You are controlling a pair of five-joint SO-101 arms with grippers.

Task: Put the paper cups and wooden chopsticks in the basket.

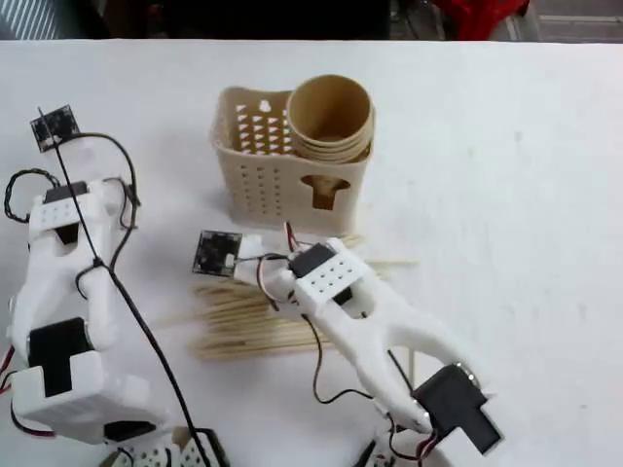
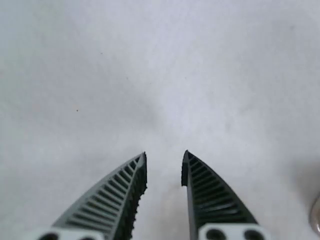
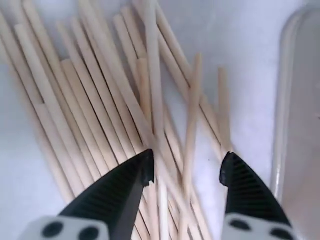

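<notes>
- The left arm (image 1: 68, 292) is being held at the left edge of the white table (image 1: 516, 195), well apart from the task's things.
- The left gripper (image 2: 164, 159) is being kept slightly parted above bare tabletop, and nothing is being held between its ribbed fingers (image 2: 125, 195).
- The wooden chopsticks (image 1: 238, 326) are being left in a loose pile on the table, in front of the basket and partly under the right arm. A few are being left sticking out to the right of the pile.
- The basket (image 1: 282, 190), perforated and cream-coloured, is being kept upright near the table's middle, just behind the pile.
- The paper cups (image 1: 331, 117) are being held nested in one stack inside the basket's right end, with their rims rising above its wall.
- The right arm (image 1: 380, 331) is being stretched over the pile from the near right.
- The right gripper (image 3: 185, 165) is being held wide apart just above the wooden chopsticks (image 3: 100, 100). Several sticks are being straddled by its dark fingers (image 3: 120, 195), and nothing is being gripped.
</notes>
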